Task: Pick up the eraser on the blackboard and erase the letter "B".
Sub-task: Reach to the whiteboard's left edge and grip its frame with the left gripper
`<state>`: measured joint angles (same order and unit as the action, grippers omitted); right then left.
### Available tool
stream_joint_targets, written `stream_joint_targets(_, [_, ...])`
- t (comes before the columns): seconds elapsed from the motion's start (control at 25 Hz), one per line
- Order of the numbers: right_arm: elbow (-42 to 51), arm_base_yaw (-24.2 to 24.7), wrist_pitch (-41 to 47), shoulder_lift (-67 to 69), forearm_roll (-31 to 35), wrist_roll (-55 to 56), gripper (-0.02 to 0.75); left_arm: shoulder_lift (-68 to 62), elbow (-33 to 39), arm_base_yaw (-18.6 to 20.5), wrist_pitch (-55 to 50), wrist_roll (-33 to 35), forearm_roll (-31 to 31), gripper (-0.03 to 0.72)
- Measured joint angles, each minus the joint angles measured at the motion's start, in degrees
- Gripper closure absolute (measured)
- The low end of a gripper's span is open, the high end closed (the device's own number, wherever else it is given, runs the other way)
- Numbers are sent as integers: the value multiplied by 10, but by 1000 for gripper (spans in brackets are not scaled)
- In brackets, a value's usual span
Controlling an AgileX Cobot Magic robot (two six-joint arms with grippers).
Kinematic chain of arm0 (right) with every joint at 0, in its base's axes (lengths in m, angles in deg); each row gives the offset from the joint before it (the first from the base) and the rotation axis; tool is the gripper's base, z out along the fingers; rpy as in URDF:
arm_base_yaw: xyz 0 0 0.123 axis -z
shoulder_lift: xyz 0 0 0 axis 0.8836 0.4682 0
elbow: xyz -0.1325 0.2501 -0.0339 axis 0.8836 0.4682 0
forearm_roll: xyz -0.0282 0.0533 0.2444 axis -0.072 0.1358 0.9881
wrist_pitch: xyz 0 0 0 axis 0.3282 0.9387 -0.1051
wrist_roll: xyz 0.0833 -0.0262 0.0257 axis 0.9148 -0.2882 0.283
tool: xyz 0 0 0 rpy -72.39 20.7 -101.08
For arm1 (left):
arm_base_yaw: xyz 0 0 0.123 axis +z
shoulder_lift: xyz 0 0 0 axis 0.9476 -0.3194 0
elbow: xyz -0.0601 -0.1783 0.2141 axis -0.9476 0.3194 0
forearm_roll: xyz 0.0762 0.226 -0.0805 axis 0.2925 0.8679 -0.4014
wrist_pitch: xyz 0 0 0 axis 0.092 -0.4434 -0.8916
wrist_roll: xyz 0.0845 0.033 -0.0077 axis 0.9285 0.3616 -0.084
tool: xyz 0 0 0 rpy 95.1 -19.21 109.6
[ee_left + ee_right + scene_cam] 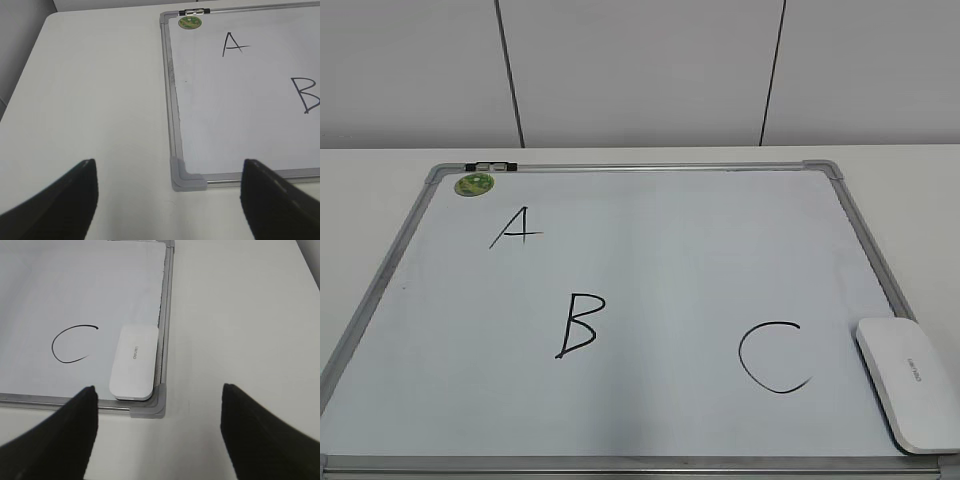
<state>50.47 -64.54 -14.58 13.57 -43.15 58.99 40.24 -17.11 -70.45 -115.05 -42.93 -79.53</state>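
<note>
The blackboard (650, 200) is a white board in a silver frame, lying flat on the table. The black letter "B" (578, 325) is at its lower middle, and partly shows in the left wrist view (306, 95). The white eraser (910, 382) lies on the board's near right corner, over the frame, right of the "C" (772, 357); it also shows in the right wrist view (134, 361). My right gripper (158, 427) is open and empty, above the table just short of that corner. My left gripper (169, 192) is open and empty near the board's near left corner (186, 176). Neither gripper shows in the exterior view.
A black "A" (515, 228) and a small green round magnet (474, 184) sit at the board's far left. A black-and-silver clip (491, 166) is on the far frame. White table (90, 100) surrounds the board; a grey panelled wall (640, 70) stands behind.
</note>
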Motion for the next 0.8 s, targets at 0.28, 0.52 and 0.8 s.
stream_joint_targets(0.28, [0, 0, 0, 0, 0, 0, 151, 0, 0, 0, 0, 0, 0, 21])
stream_joint_targets(0.52, [0, 0, 0, 0, 0, 0, 151, 0, 0, 0, 0, 0, 4, 31])
stream_joint_targets(0.8, [0, 0, 0, 0, 0, 0, 151, -5, -1, 0, -1, 0, 1, 37])
